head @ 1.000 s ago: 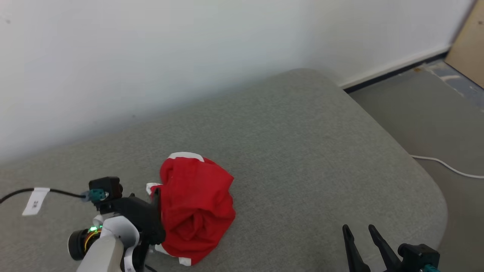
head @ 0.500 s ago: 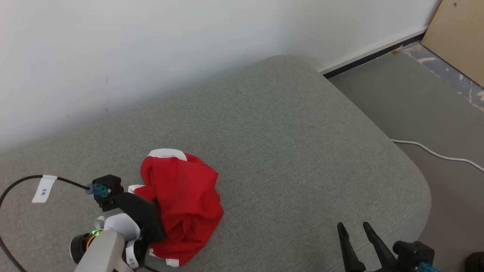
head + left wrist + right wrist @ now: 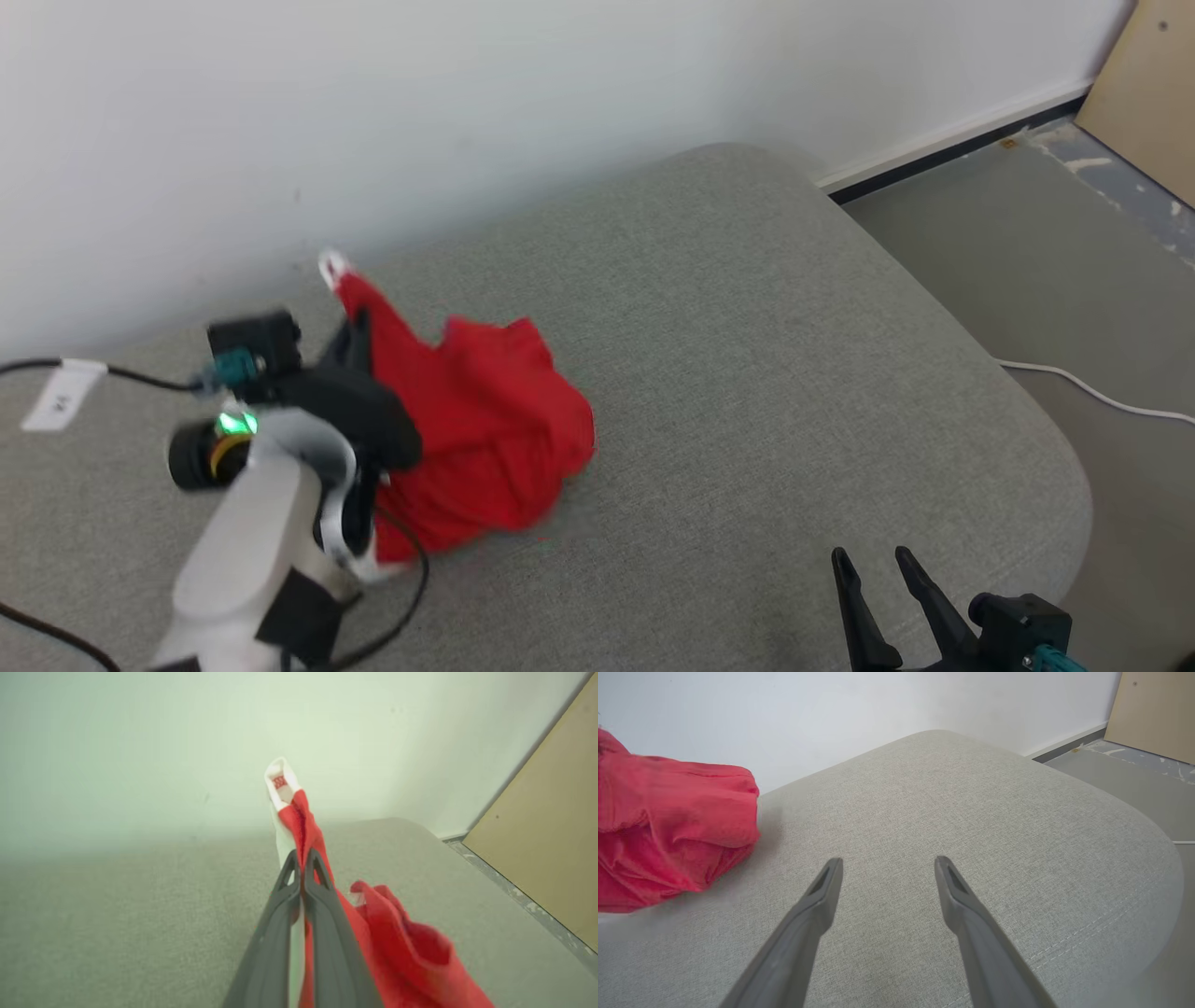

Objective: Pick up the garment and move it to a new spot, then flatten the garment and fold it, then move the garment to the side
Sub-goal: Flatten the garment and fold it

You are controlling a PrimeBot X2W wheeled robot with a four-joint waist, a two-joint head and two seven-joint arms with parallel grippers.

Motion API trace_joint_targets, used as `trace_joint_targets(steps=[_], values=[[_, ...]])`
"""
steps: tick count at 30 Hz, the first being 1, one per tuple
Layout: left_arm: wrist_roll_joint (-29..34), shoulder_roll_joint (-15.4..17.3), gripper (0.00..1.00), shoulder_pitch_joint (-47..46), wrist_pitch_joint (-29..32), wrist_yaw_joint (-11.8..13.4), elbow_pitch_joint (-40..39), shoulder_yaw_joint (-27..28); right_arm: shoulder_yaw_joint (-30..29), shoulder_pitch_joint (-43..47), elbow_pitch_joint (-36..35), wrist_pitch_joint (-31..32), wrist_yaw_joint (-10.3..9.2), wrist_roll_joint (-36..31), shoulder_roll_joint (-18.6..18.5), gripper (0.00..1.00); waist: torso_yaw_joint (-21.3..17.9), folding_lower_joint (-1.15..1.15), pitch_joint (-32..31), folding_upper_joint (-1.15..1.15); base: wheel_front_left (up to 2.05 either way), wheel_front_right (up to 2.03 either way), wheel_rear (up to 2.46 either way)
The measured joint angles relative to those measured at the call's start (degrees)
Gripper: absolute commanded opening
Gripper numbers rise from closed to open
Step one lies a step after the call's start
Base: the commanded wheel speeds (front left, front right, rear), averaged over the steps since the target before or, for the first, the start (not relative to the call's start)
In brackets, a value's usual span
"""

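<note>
A red garment (image 3: 485,420) with white trim hangs bunched from my left gripper (image 3: 353,329), which is shut on its white-edged hem and holds it above the grey cushion (image 3: 747,373). In the left wrist view the closed fingers (image 3: 280,900) pinch the fabric, with a white trimmed tip (image 3: 280,781) sticking up past them and the rest of the garment (image 3: 402,947) drooping to the right. My right gripper (image 3: 873,560) stands open at the lower right over the cushion (image 3: 971,812), nothing between its fingers (image 3: 822,891); the garment (image 3: 668,826) lies far to its left.
A white wall runs behind the cushion. The cushion's rounded right edge drops to a grey floor (image 3: 1074,252) with a white cable (image 3: 1092,394) and a tan board (image 3: 1153,75) leaning at the corner. A black cable with a white tag (image 3: 56,403) trails from my left arm.
My left gripper has risen and moved toward the wall, lifting the garment's edge off the cushion so the fabric stretches and hangs. The right gripper has stayed put. The head camera shifted slightly.
</note>
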Motion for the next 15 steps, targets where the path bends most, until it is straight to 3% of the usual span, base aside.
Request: trace_joint_targets(steps=[7, 15], values=[[2.8, 1.4, 0.00, -7.6, -5.7, 2.5, -8.7, 0.2, -0.8, 0.1, 0.2, 0.0, 0.00, -0.1, 0.0, 1.00, 1.4, 0.00, -1.3, 0.00, 0.00, 0.00, 0.00], [6.8, 4.2, 0.00, -10.2, -2.4, 4.8, -22.3, -2.5, -1.2, 0.5, 0.0, 0.0, 0.00, -0.1, 0.0, 1.00, 3.5, 0.00, -3.4, 0.00, 0.00, 0.00, 0.00]])
